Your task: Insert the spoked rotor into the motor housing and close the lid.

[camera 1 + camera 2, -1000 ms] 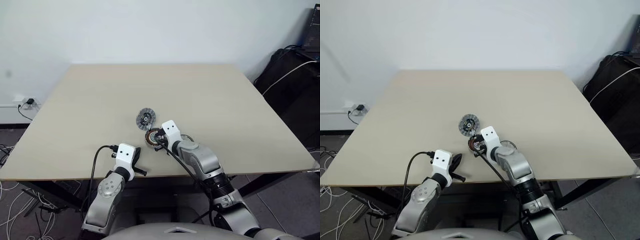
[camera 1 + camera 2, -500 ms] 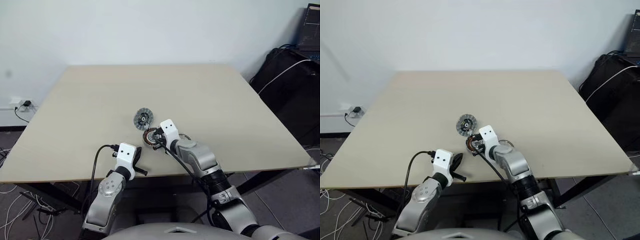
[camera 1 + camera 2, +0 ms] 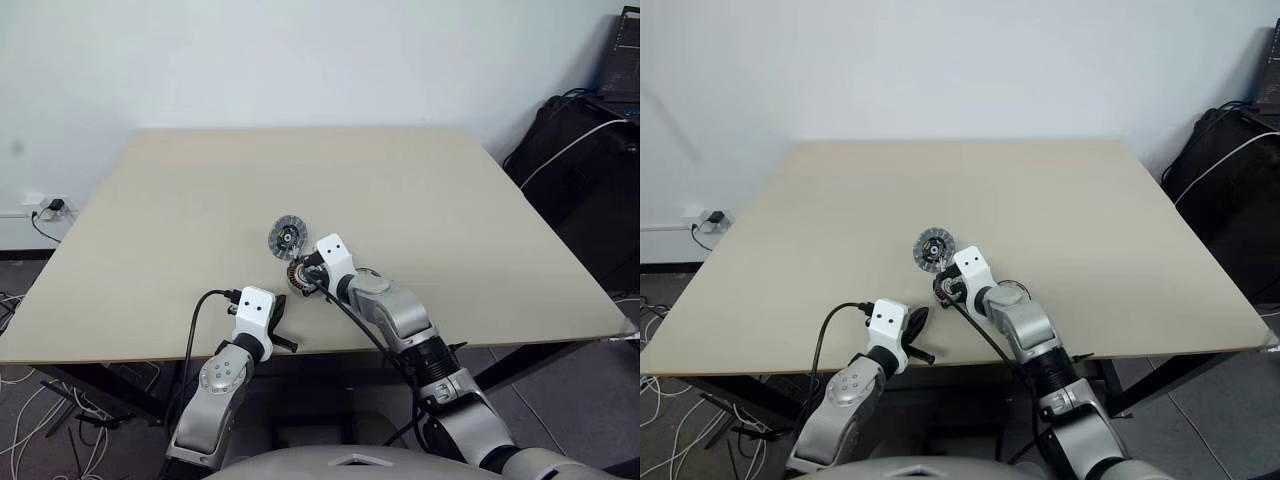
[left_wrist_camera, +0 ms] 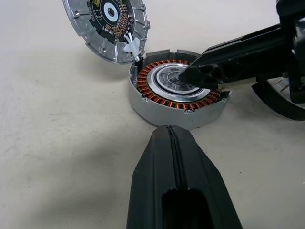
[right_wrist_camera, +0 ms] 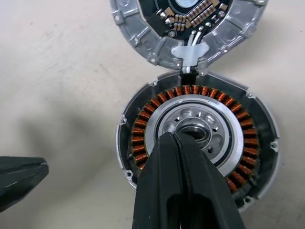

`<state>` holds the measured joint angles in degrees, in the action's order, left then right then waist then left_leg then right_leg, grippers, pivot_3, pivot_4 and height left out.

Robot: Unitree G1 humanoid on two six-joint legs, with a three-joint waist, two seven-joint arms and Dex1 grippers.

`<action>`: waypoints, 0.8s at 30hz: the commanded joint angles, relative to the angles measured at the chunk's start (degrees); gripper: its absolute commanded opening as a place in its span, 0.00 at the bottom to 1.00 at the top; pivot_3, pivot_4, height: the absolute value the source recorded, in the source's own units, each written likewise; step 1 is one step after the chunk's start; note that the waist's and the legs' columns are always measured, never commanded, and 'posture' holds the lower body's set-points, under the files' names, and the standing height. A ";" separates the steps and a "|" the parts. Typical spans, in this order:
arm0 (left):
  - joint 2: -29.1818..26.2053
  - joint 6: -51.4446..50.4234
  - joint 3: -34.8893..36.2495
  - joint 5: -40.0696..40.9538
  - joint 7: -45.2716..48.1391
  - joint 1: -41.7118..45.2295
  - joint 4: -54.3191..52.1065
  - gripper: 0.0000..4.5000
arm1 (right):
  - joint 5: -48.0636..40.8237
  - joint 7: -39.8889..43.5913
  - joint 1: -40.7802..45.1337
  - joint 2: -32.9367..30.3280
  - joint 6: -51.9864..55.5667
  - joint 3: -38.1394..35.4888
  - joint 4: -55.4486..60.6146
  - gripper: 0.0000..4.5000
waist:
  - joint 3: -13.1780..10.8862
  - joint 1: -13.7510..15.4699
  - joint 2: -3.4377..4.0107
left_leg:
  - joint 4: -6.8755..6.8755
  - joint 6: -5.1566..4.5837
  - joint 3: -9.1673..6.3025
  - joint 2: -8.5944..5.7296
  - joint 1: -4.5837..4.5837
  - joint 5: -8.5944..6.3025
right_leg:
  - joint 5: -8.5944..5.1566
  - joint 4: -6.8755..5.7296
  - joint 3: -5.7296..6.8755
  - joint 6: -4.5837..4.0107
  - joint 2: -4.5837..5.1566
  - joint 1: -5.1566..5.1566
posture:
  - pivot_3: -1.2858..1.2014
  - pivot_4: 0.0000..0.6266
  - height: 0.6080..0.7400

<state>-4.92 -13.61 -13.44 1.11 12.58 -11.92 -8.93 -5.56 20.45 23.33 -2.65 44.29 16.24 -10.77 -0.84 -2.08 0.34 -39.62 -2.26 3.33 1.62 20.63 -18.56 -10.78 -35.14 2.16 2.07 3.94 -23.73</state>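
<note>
I have the right gripper [image 5: 174, 138] pressed together, empty, its tip over the pale hub in the middle of the motor housing [image 5: 196, 143]; whether it touches the hub I cannot tell. Just beyond that tip lies the lid [image 5: 188, 26], ribbed face up, its edge meeting the housing rim (short white wires bridge the two). A dark-rimmed round part, likely the spoked rotor [image 4: 281, 98], lies behind the right gripper's fingers, beside the housing. My left gripper [image 4: 172, 136] is also closed on nothing, pointing at the housing's near wall, just short of it, above the table [image 3: 180, 210].
</note>
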 commanded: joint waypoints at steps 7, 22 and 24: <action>-0.13 -0.04 -0.34 0.09 0.45 0.43 -0.52 0.00 | -0.21 1.67 -0.78 -1.35 -2.41 -0.35 4.90 0.01 | -0.01 0.00 0.01 | 0.00 0.00 -0.01 0.00 -0.01 0.00 | -0.03 -0.01 0.01 0.05 0.00 0.00 | 0.52 0.00 1.00; -0.10 -0.43 -0.64 0.22 0.75 0.17 -0.55 0.00 | 3.78 -3.50 5.14 2.86 -8.83 -0.78 -6.23 0.01 | -0.02 -0.03 0.03 | 0.01 0.01 0.00 0.01 -0.01 0.00 | -0.05 -0.01 0.01 0.08 0.00 -0.01 | 0.52 0.00 1.00; -0.08 -0.38 -0.61 0.21 0.68 0.06 -0.64 0.00 | 4.24 -3.80 6.09 3.20 -9.43 -0.82 -8.27 0.01 | -0.03 -0.03 0.04 | 0.02 0.01 0.00 0.01 -0.01 0.00 | 0.00 -0.01 0.01 -0.01 0.00 -0.01 | 0.52 0.00 1.00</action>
<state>-5.13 -14.48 -14.02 1.13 13.09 -12.16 -8.93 -1.93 17.10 27.27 0.24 36.55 15.93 -18.67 -0.87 -2.11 0.37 -39.60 -2.25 3.33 1.63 20.63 -18.56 -10.77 -35.15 2.16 2.07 3.93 -23.75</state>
